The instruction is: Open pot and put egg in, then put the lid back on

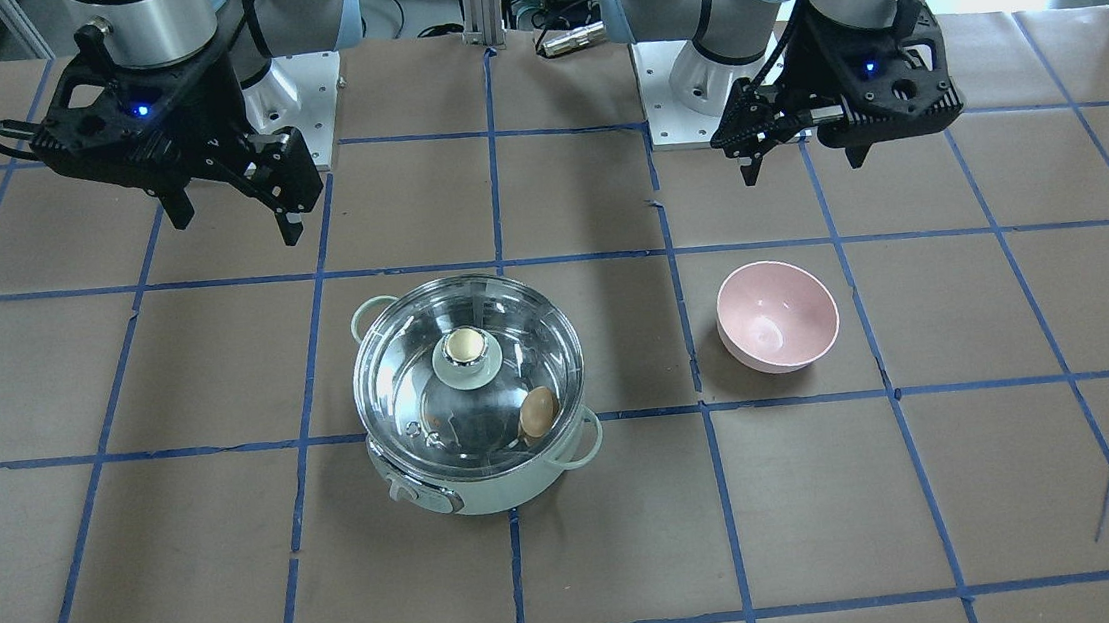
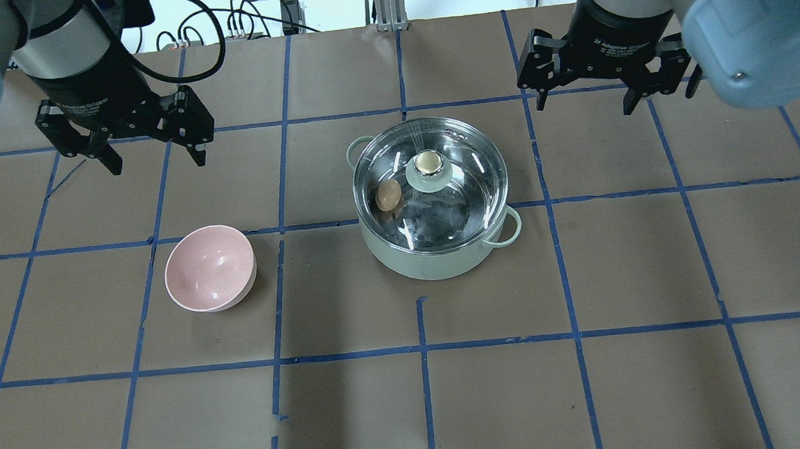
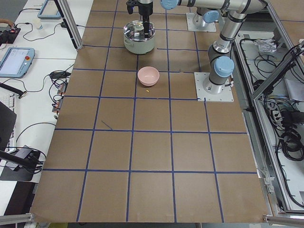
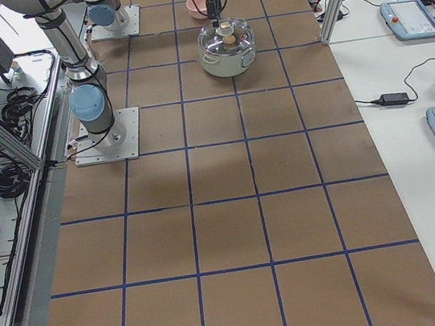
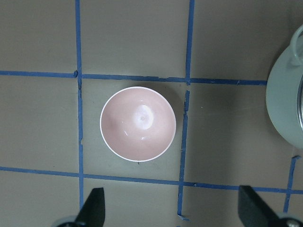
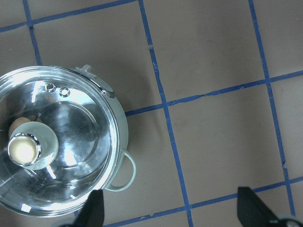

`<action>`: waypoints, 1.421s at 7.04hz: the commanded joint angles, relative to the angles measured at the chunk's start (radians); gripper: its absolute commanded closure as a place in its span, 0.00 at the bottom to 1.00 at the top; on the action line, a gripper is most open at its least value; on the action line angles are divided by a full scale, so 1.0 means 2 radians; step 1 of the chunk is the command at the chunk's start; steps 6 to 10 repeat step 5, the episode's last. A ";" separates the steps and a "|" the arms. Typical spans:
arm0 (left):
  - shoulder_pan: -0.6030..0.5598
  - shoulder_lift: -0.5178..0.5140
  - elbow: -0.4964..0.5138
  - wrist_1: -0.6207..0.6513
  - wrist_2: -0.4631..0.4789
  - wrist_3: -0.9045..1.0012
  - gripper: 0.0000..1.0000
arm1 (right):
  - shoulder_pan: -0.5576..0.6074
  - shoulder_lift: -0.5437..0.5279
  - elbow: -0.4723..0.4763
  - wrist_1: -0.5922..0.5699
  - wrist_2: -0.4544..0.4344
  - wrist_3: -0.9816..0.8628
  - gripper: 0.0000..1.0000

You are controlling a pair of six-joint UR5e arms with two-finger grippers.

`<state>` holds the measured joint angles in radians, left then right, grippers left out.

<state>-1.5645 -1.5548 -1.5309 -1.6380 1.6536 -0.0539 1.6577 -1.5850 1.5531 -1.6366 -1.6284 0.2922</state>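
The mint-green pot (image 1: 470, 490) stands mid-table with the glass lid (image 1: 420, 383) seated on it, cream-gold knob (image 1: 464, 344) on top. The tan egg (image 1: 537, 411) lies inside the pot, seen through the glass; it also shows in the overhead view (image 2: 389, 195) and the right wrist view (image 6: 19, 125). My left gripper (image 2: 155, 156) is open and empty, raised above the pink bowl. My right gripper (image 2: 585, 102) is open and empty, raised beside the pot's far right side, apart from the lid (image 6: 71, 142).
A pink bowl (image 2: 209, 268) stands empty to the pot's left, directly under the left wrist camera (image 5: 138, 123). The brown table cover carries a blue tape grid. Arm bases stand at the table's back edge.
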 commanded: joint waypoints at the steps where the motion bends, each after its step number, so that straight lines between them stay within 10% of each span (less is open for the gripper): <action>1: 0.011 0.003 0.004 0.003 -0.003 -0.001 0.00 | -0.023 0.001 -0.001 -0.003 0.029 -0.053 0.00; 10: 0.010 0.004 0.005 0.003 -0.008 -0.008 0.00 | -0.034 0.000 0.000 -0.003 0.027 -0.102 0.00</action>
